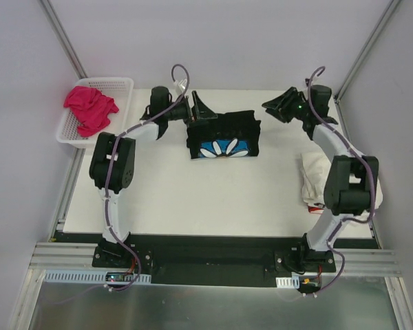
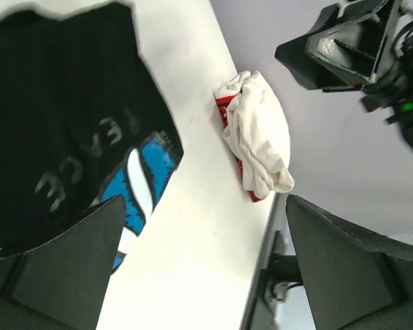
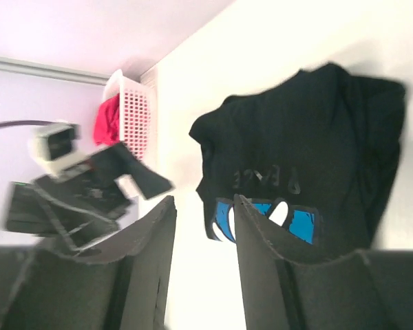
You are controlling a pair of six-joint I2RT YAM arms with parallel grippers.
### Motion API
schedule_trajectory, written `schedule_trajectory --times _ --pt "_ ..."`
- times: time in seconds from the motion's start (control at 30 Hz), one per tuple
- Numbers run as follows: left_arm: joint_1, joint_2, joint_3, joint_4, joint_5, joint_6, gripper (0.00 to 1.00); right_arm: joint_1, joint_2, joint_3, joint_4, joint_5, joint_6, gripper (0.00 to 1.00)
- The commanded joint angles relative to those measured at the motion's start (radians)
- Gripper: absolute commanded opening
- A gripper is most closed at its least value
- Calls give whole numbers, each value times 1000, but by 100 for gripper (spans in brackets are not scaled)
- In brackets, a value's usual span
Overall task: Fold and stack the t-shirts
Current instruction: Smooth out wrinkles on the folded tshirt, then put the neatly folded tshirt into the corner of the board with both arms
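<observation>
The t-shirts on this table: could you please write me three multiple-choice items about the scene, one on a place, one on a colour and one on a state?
1. Where is the pink t-shirt?
A. hanging from a hand
B. in the white basket
C. folded in a stack

2. What colour is the daisy patch on the black t-shirt?
A. blue
B. green
C. yellow

3. How does the left hand stand?
A. shut on the black t-shirt
B. shut on nothing
C. open, holding nothing

Answers:
1 B: the pink cloth lies bunched inside the mesh basket at the far left.
2 A: the white petals sit on bright blue.
3 C: the left wrist view shows its fingers wide apart with nothing between them.
</observation>
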Motion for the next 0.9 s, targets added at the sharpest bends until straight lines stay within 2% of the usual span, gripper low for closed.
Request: schedule_trajectory --times 0.0,0.07,0.17,0.23,0.27,0.33,0.4,0.43,0.53,0.6,0.7,0.77,0.87 --pt "-49 -258 158 -480 15 471 99 15 -232 41 -467 205 -380 42" --pt "-104 -281 160 -545 -1 543 99 6 -348 -75 -471 256 -384 43" --pt "-168 -280 152 -559 28 585 99 -5 -471 -247 -465 432 -388 43" --pt "-217 -233 176 -573 65 598 99 -26 -566 -333 -426 444 -394 48" --pt "-230 -196 185 -574 135 598 99 -42 -588 -361 -438 448 -403 48" --pt "-254 -165 213 -593 170 595 99 -30 -647 -366 -559 703 -493 48" --pt "-270 -163 209 -631 133 632 99 4 -675 -342 -708 951 -549 50" --pt "-273 -166 216 -675 113 660 99 3 -681 -329 -752 982 -575 53" --pt "-279 -182 258 -810 -8 768 99 3 -697 -303 -903 984 -575 61" --pt "-279 -185 300 -872 -75 836 99 1 -714 -311 -951 872 -559 68" --pt "-277 -197 310 -936 -144 894 99 1 -770 -347 -983 754 -539 72" --pt "-277 -209 287 -944 -157 905 99 1 -813 -357 -1026 764 -539 73" --pt "-277 -222 255 -942 -163 908 99 -8 -832 -326 -1113 885 -565 80"
